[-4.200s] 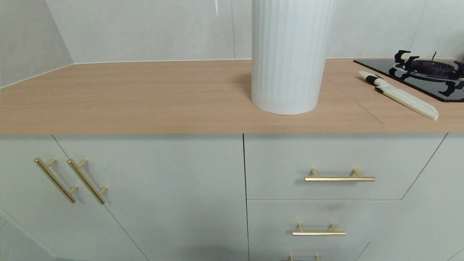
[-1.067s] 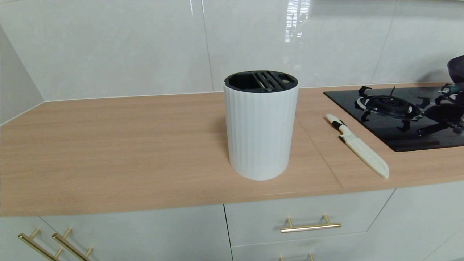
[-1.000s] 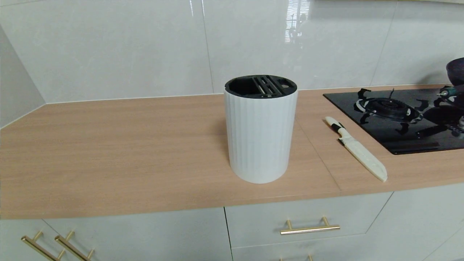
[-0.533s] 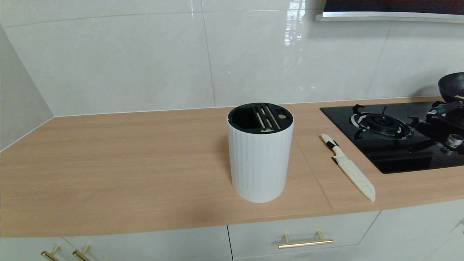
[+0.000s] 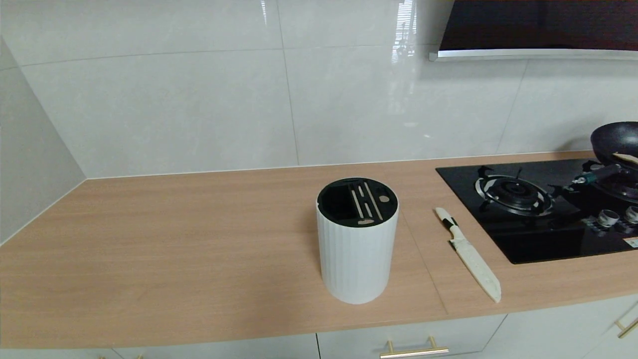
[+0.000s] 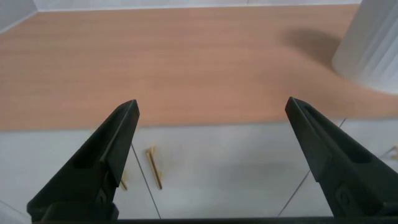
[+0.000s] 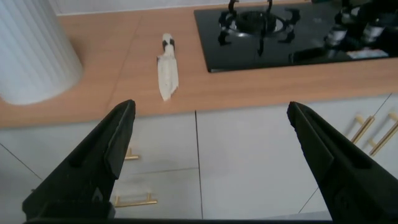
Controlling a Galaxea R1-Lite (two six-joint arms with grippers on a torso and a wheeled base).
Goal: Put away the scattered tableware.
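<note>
A white ribbed knife holder (image 5: 357, 252) with a black slotted top stands upright on the wooden counter (image 5: 174, 249). A cream knife (image 5: 467, 254) with a black band on its handle lies flat to the holder's right, blade toward the counter's front edge. My left gripper (image 6: 211, 162) is open in front of the cabinet face, below the counter edge, with the holder (image 6: 372, 43) off to one side. My right gripper (image 7: 211, 162) is open too, in front of the cabinet doors, with the knife (image 7: 166, 68) and the holder (image 7: 34, 53) on the counter beyond it.
A black gas hob (image 5: 543, 209) sits at the counter's right, with a dark pan (image 5: 615, 142) on its far burner. Tiled wall runs behind, and a range hood (image 5: 538, 30) hangs above. Drawers with brass handles (image 5: 413, 349) are below the counter.
The head camera has risen and tilted, so the counter, holder and knife appear lower and the holder's slotted top, the pan and the hood have come into sight. The things themselves have not moved.
</note>
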